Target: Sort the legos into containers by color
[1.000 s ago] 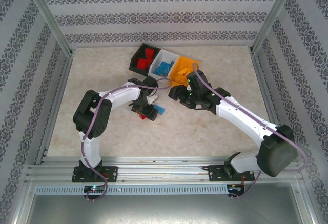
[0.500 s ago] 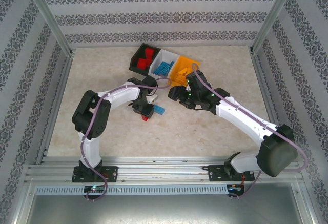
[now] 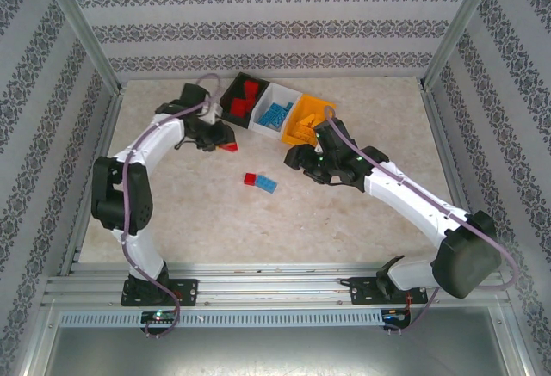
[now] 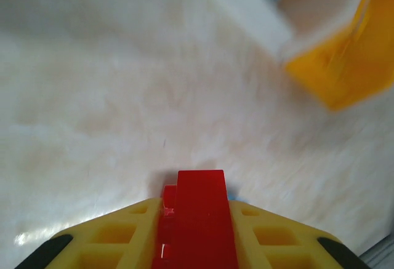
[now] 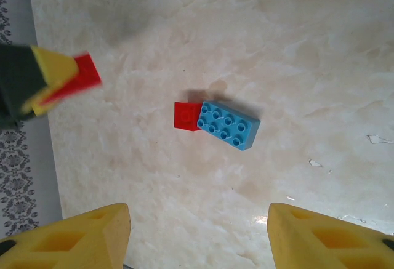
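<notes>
Red lego [image 4: 200, 220] is now clamped in the left gripper [image 3: 225, 144], carried from mid-table [image 3: 198, 221] to beside the black bin [image 3: 227, 106]; deposit pending. Right gripper [image 5: 198, 235] hangs spread above remaining red brick [image 5: 186, 116] and blue brick [image 5: 228, 124].

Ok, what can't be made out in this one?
- Left wrist: the white bin and orange bin are blurred and cut off by the top edge, so their contents are unreadable.
- Top external: the right arm covers part of the orange bin. The bricks in the black bin are too overlapped to count exactly.
- Left wrist: the held red brick is half hidden by the left hand.
</notes>
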`<move>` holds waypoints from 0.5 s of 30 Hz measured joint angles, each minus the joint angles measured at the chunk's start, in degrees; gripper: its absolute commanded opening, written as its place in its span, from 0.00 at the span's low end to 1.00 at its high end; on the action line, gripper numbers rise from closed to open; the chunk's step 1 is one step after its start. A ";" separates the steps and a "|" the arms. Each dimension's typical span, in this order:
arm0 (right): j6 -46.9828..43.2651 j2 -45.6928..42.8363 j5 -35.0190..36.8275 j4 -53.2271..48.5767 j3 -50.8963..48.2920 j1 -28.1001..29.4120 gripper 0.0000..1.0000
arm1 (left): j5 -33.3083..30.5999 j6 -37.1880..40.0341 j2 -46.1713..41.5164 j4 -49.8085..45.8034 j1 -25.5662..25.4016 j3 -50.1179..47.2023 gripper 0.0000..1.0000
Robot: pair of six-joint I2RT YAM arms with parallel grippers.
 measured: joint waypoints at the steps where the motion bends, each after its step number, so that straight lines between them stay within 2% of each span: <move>1: 0.00 0.00 -0.22 -0.02 0.00 -0.02 0.61 | 1.01 -4.46 0.26 4.24 1.53 -0.61 0.30; 4: -0.04 0.39 -1.33 -0.50 0.44 -0.35 0.61 | 2.10 -16.28 3.63 15.76 3.78 -0.55 0.29; 7: -0.26 1.55 -2.21 -0.72 1.55 -0.37 0.61 | 2.21 -25.83 10.78 24.33 3.54 2.84 0.29; 12: -0.70 3.19 -3.91 -0.66 2.38 -1.29 0.61 | 1.38 -34.27 22.01 28.50 3.04 12.98 0.30; 15: -1.14 3.89 -4.74 -0.66 2.38 -2.38 0.61 | 0.61 -36.44 26.29 28.46 2.78 20.74 0.46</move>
